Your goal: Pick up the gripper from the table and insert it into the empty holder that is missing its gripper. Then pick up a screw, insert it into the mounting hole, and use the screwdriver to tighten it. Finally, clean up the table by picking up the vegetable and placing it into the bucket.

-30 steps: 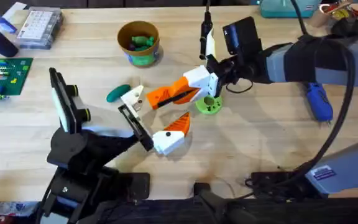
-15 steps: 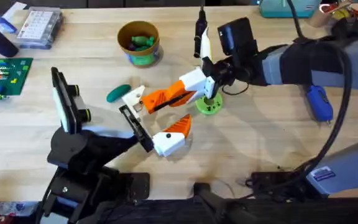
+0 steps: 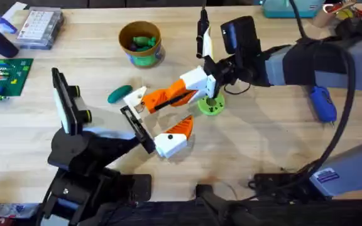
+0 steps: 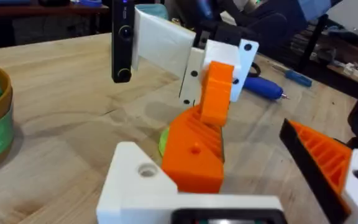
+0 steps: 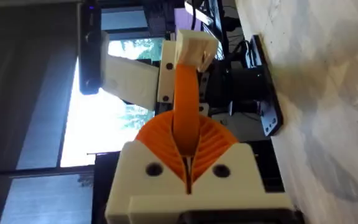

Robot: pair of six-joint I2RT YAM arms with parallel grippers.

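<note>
My right arm has swung a touch left and away from me over the last second and now sits almost still. Its right gripper point(image 3: 144, 100) is clenched on the gripper point(image 3: 134, 96), holding that orange piece just beyond the tip of the holder point(image 3: 137, 129), not yet seated as far as I can judge. The left gripper point(image 3: 157, 118) lies spread, bare bar well apart from its orange finger. To me the carry looks over and the alignment starts. The vegetable point(image 3: 119, 93) waits just left, the bucket point(image 3: 141, 43) farther off.

A robotics workshop: wooden bench point(image 3: 263, 144), circuit board point(image 3: 2, 76), parts organizer point(image 3: 39, 26), blue screwdriver point(image 3: 322, 102).
</note>
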